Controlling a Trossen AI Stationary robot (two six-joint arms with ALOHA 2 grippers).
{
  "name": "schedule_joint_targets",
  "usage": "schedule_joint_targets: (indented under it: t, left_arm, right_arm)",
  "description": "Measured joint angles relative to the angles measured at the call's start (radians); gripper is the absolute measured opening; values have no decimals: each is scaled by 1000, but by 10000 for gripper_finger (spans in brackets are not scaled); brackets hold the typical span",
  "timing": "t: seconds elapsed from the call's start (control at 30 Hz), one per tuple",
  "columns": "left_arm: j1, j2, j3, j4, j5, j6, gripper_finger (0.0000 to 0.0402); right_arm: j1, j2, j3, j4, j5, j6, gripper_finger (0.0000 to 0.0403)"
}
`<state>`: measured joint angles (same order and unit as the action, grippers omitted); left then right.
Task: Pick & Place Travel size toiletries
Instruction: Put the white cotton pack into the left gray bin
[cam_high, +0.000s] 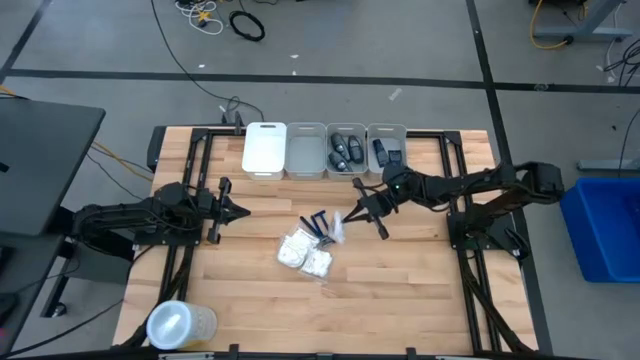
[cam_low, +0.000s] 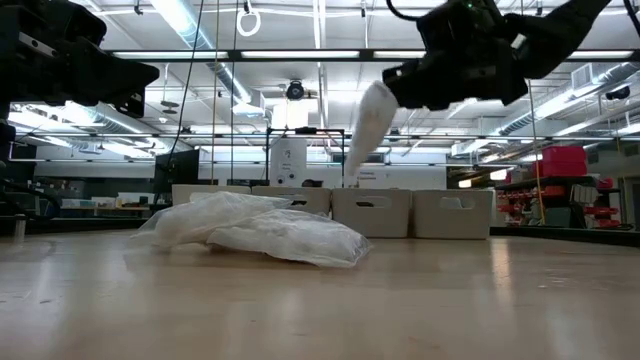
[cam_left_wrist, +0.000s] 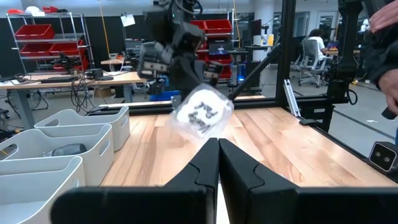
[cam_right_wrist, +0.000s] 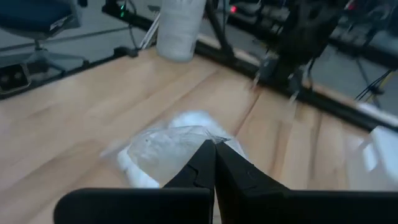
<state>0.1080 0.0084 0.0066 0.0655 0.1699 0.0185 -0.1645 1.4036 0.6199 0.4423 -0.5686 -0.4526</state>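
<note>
My right gripper (cam_high: 348, 215) hangs over the middle of the table, shut on a white crinkly packet (cam_low: 368, 125) that dangles below it. Under it and slightly nearer lie more white packets (cam_high: 305, 255) in a loose heap on the wood, with dark blue razors (cam_high: 318, 225) beside them. The low view shows the heap (cam_low: 260, 232) resting flat on the table. My left gripper (cam_high: 240, 210) waits shut at the table's left, pointing level toward the middle. My right gripper pinches the packet's top edge (cam_right_wrist: 200, 133) between its two fingertips, coming from the table's right and slanting slightly down. The packet hangs slack below the fingers, lifted clear of the table, with its lower end (cam_low: 356, 165) free in the air.
A row of white bins stands along the far edge: one closed with a white lid (cam_high: 265, 150), one open (cam_high: 306, 150), two holding dark items (cam_high: 345, 150) (cam_high: 386, 148). A clear round tub (cam_high: 180, 325) sits at the near left corner. A person's hand shows beyond the table (cam_left_wrist: 388, 93).
</note>
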Motion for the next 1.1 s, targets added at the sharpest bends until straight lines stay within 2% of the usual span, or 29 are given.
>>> schedule_joint_targets:
  t: [0.43,0.67,0.9,1.1]
  left_arm:
    - [0,0,0,0,0,0,16]
    - [0,0,0,0,0,0,16]
    - [0,0,0,0,0,0,16]
    - [0,0,0,0,0,0,16]
  right_arm:
    - [-20,1,146,-67,0,0,4]
    - [-27,1,208,-193,2,11,4]
    - [-54,1,261,-346,139,124,4]
    - [-71,1,279,-402,150,130,4]
